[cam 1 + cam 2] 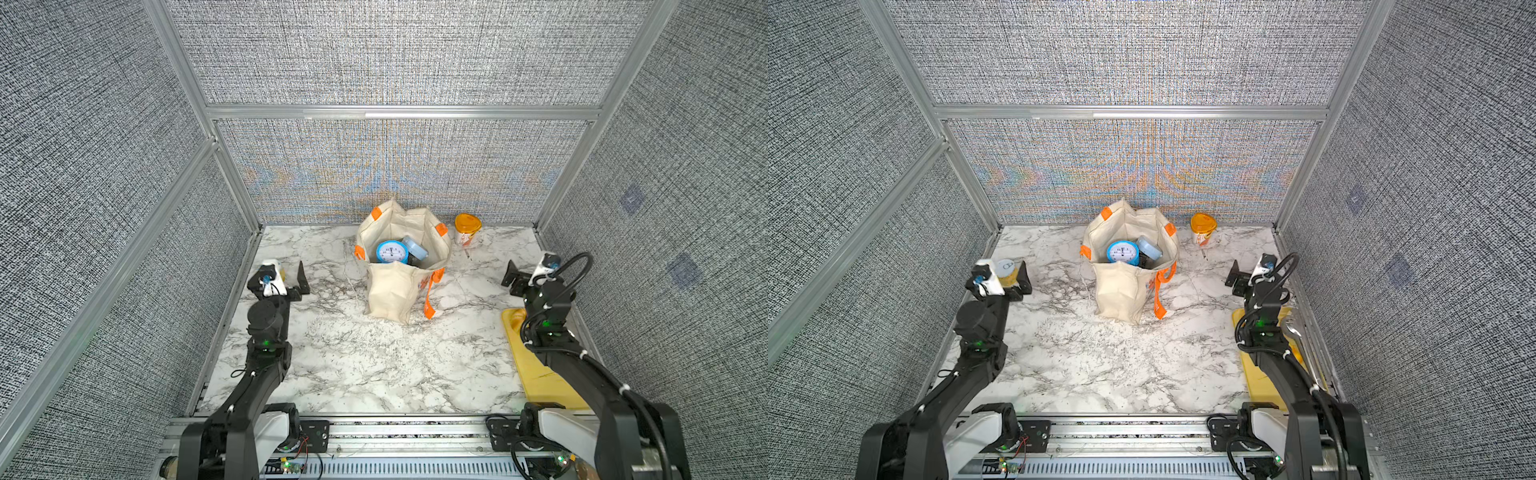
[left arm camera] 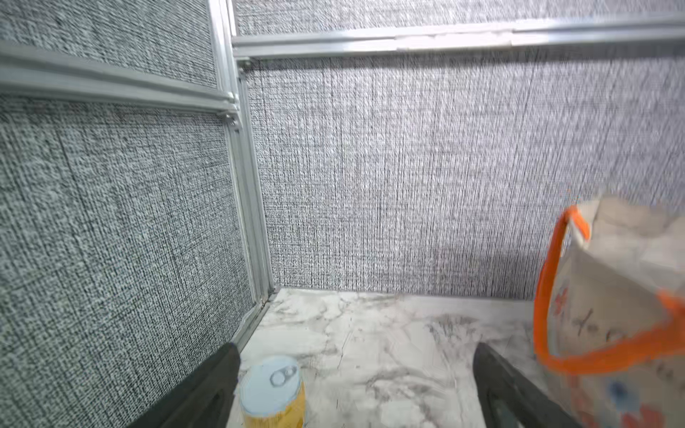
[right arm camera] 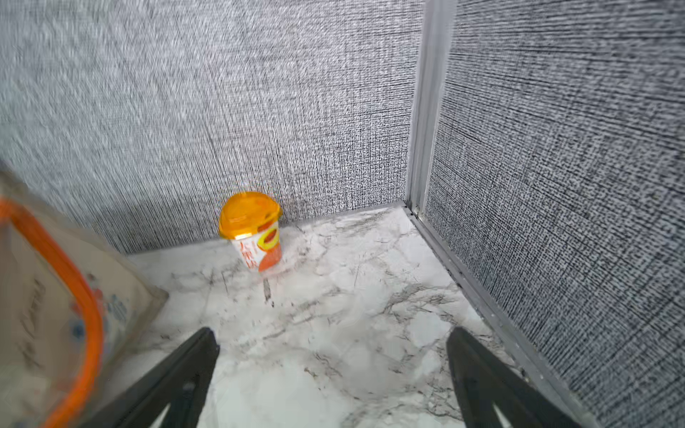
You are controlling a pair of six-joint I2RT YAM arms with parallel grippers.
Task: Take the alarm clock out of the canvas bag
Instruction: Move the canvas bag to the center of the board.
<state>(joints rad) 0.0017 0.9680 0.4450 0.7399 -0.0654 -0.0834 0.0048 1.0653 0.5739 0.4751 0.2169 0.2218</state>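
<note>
The cream canvas bag with orange handles stands open at the back middle of the marble table, seen in both top views. The blue alarm clock lies inside it, face up, next to a pale blue round thing. My left gripper hangs open to the left of the bag, low over the table. In the left wrist view its gripper has a yellow can standing by one finger. My right gripper is open to the right of the bag, with bare marble between its fingers.
An orange-lidded cup stands at the back wall, right of the bag. A yellow board lies along the right edge under the right arm, with a metal tool on it. Grey fabric walls close in three sides.
</note>
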